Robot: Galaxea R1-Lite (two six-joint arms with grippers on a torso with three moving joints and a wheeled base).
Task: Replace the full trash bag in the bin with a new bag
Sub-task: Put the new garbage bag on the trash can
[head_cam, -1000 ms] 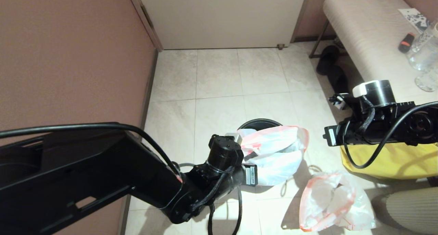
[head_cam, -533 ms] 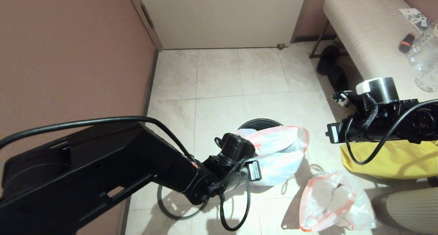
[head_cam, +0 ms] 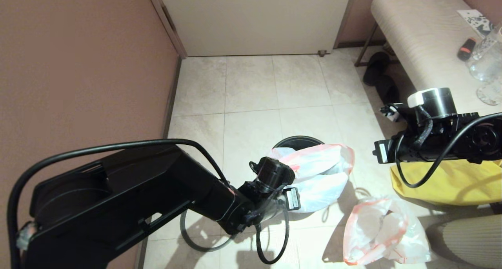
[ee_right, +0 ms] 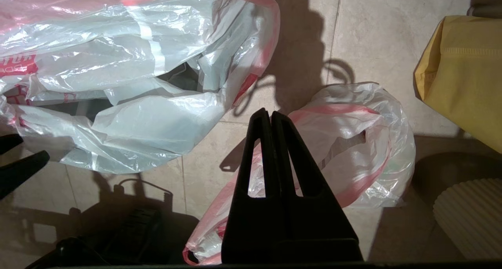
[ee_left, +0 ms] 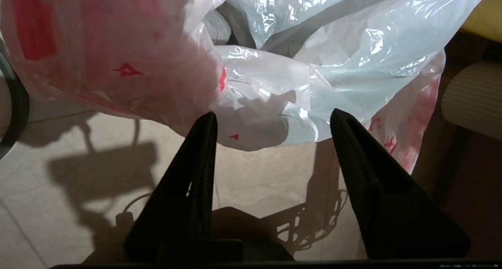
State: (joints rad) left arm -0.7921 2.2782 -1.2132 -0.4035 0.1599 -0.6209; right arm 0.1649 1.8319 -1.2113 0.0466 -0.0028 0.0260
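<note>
Since a second ago the left arm has swung a bit further right and lower across the head view, and the left gripper (ee_left: 272, 122) that was pinched shut has now sprung apart. Right arm basically hasn't budged.

Head view: the bin (head_cam: 297, 142) sits lower centre on the tiled floor (head_cam: 251, 88), only its far black rim peeking out. The new bag (head_cam: 319, 171), thin white plastic with a pink hem, is draped loosely over the bin's mouth and spills down its near side. The left arm's wrist sits at the bag's left edge, covering the gripper itself. The full trash bag (head_cam: 382, 229) lies on the floor in the lower right, just beside the bin, lumpy, pink hem up. A yellow cloth tote (head_cam: 451, 182) is at the right edge, under the right arm. A padded bench (head_cam: 415, 33) fills the upper right.

Left wrist view: both black fingers (ee_left: 196, 163) stand wide apart with nothing between them, tips just short of the crumpled new bag's lower fold, which fills the upper half of the frame. Can't tell if they actually touch it.

Right wrist view: the right gripper (ee_right: 270, 116) has its fingers pressed flat together, holding nothing, hanging above the full trash bag at centre right. The new bag takes the upper left, the tote the upper right.
</note>
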